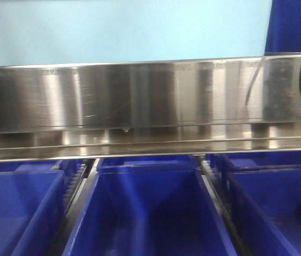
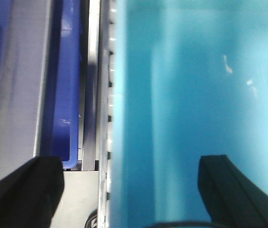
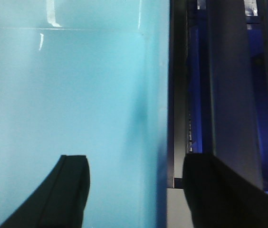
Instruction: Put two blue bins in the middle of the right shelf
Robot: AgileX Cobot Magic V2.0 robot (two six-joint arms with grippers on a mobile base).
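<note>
Blue bins (image 1: pixel 149 213) below steel rail (image 1: pixel 140 96), all cropped; left gripper (image 2: pixel 129 167) and right gripper (image 3: pixel 134 164): jaws apart, fingers cut off.

Stockroom or warehouse picking bay. A brushed stainless-steel shelf rail (image 1: pixel 140 101) spans the front view, with open blue bins (image 1: pixel 148 213) ranked side by side at 6 o'clock, separated by roller tracks (image 1: pixel 80 178); the side of a light-blue bin closes the view at 12 o'clock.
</note>
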